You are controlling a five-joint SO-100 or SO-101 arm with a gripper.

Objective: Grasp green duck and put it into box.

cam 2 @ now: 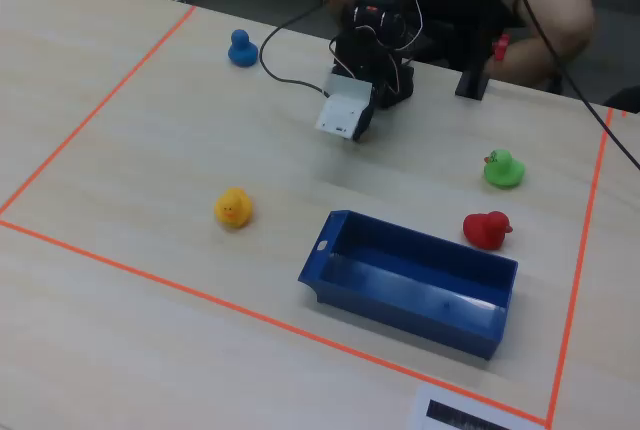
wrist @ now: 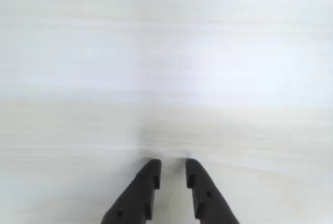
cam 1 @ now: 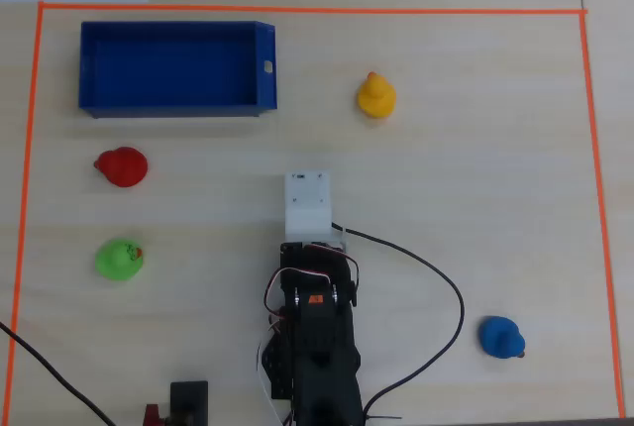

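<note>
The green duck [cam 1: 119, 260] sits on the table at the left in the overhead view, and at the right in the fixed view [cam 2: 503, 170]. The dark blue box [cam 1: 176, 107] lies empty at the far left, beyond the red duck; the fixed view shows it near the front [cam 2: 400, 305]. My arm is folded at the table's middle, its white wrist block [cam 1: 307, 203] well right of the green duck. In the wrist view my gripper [wrist: 173, 165] hangs over bare table, jaws a narrow gap apart, nothing between them. No duck shows there.
A red duck [cam 1: 122, 166] sits between the green duck and the box. A yellow duck [cam 1: 375, 96] is right of the box and a blue duck [cam 1: 500, 337] is at the near right. Orange tape [cam 1: 297, 10] borders the area. A black cable [cam 1: 446, 287] loops right of the arm.
</note>
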